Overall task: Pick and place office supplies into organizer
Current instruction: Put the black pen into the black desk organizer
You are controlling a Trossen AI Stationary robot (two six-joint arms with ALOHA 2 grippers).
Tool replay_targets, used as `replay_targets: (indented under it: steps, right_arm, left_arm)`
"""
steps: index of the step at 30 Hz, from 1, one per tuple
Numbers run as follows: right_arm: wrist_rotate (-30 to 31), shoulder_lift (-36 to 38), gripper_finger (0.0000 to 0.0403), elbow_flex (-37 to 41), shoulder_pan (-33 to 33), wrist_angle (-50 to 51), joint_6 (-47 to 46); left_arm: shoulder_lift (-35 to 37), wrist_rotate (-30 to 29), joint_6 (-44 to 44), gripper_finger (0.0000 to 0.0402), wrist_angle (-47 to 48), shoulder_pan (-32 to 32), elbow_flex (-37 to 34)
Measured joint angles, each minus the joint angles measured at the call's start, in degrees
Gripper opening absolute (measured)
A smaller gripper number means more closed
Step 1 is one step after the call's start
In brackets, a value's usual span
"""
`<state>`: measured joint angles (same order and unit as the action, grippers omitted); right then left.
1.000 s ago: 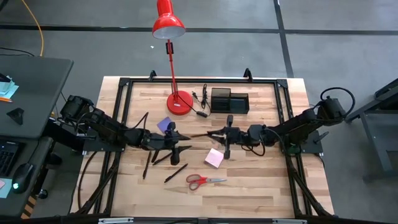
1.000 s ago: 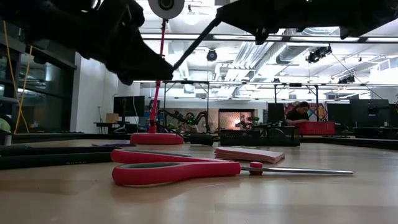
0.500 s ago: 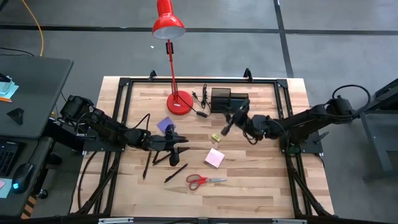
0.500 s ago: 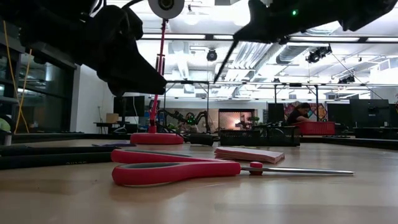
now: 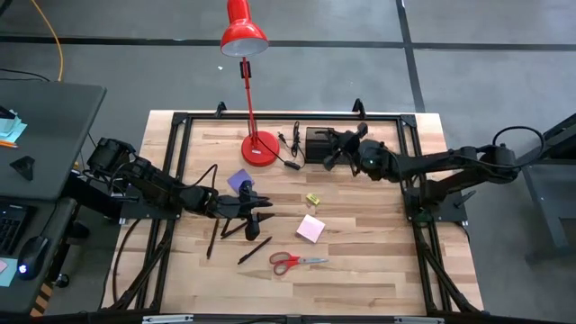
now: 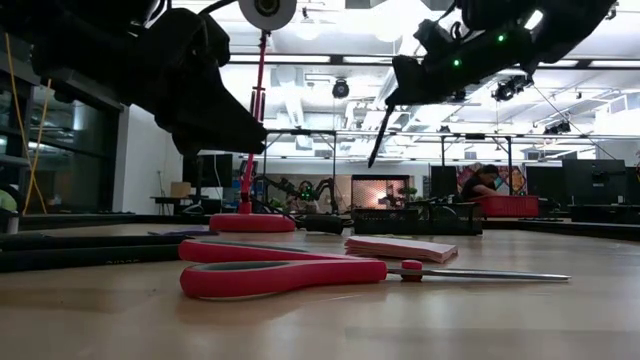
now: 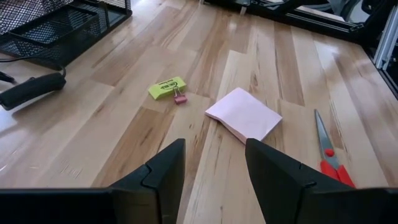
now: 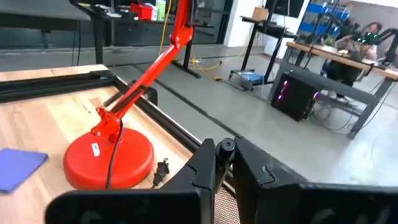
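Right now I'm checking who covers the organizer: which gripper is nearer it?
Right. The right gripper, shut on a pen, hovers over the organizer; the left gripper waits mid-table.

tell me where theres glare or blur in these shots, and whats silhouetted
Low view: ceiling lights glare behind, so both arms read as dark silhouettes, and the near scissors look soft. Left wrist view: a bright sheen washes the table at the far edge, while the pink pad stays crisp. Right wrist view: the fingers are blurred up close, the lamp base clearer.
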<state>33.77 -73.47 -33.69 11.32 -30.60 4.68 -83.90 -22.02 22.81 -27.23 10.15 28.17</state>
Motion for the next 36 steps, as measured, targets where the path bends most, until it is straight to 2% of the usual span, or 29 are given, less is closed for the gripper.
replay_targets:
  steps: [10, 13, 26, 36]
  right_arm:
    - [-7.7, 0.0, 0.0012, -0.5, 7.6, 9.5, -4.6]
    - [-11.0, -0.2, 0.0012, -3.1, 10.0, 15.0, -6.3]
    - [-17.5, -6.0, 0.0012, -14.9, 14.4, 30.3, -9.5]
    - [-17.9, -11.9, 0.0023, -15.3, 15.0, 30.6, -9.7]
  left_arm:
    - [0.0, 0.0, 0.0, 0.0161, 0.0, 0.0, 0.0]
    - [0.0, 0.0, 0.0, 0.0161, 0.0, 0.0, 0.0]
    - [0.0, 0.0, -0.1, 0.0161, 0.4, 0.0, 0.0]
    - [0.0, 0.4, -0.5, 0.0161, 0.5, 0.0, 0.0]
